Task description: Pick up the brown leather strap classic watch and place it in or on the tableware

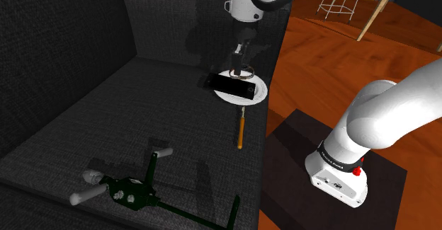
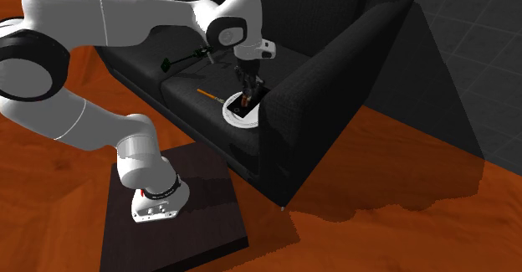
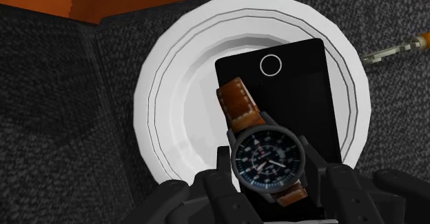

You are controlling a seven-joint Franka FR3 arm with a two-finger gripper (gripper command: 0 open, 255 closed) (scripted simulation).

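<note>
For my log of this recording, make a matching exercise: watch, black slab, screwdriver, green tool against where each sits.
Things: 1 watch; 2 black slab; 3 screwdriver; 4 green tool.
Places: A on the white plate; B on the sofa seat beside the plate; C clasped between the fingers; D on the seat, well away from the plate.
Pairs: 1-C; 2-A; 3-B; 4-D.

The arm (image 1: pixel 382 119) was built of glossy white rounded links parted by black joint bands, its base segment just above the stand (image 1: pixel 294 133) carrying a small red button (image 1: pixel 356 170) and faint markings, and farthest from the stand it ended in an all-black two-finger gripper (image 3: pixel 269 162).
</note>
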